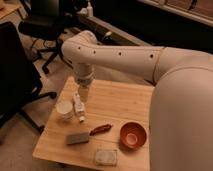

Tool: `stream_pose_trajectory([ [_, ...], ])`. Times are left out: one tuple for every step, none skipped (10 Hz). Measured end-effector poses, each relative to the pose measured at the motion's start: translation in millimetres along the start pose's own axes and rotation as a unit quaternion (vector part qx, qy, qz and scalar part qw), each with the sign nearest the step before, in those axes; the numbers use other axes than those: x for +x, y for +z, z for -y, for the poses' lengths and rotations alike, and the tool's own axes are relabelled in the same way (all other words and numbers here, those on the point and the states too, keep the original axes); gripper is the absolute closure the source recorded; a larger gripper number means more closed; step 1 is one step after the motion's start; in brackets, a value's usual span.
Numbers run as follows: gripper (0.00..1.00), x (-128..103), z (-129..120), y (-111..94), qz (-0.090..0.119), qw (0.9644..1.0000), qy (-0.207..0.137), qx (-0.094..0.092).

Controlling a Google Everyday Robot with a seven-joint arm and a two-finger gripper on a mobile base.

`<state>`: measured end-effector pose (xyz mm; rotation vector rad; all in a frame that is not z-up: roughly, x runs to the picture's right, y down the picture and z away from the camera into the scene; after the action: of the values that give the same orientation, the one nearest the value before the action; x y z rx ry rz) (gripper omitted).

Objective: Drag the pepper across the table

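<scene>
The robot's arm [185, 90] is running off the right and bottom edges. Its bulk is covering the whole right side and far right corner of the table [117, 100]. The end effector [81, 117] is hanging over the table's left part, just beside a white cup [64, 110]. Its fingers are spread, one lying mostly behind the other, and the tips are well above the wood. The pepper [100, 129] is reading only as a small dark-red streak, with its stem too small to tell. A black chair [12, 75] is being cut off by the left edge.
</scene>
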<state>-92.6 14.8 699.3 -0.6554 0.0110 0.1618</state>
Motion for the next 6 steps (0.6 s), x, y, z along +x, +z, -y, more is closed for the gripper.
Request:
stream_pose_trajectory([
  [0.35, -8.0, -2.4, 1.8, 0.002, 0.9995, -0.032, 0.007],
  [0.35, -12.4, -4.4, 5.4, 0.003, 0.9979, -0.063, 0.013],
  [0.35, -16.1, -6.5, 12.6, 0.004, 0.9935, -0.112, 0.021],
  [0.35, -14.8, -6.0, 23.4, 0.001, 0.9846, -0.171, 0.034],
  [0.35, -11.7, -5.3, 32.1, -0.002, 0.9748, -0.219, 0.043],
  [0.35, -6.6, -3.9, 39.7, -0.005, 0.965, -0.257, 0.05],
])
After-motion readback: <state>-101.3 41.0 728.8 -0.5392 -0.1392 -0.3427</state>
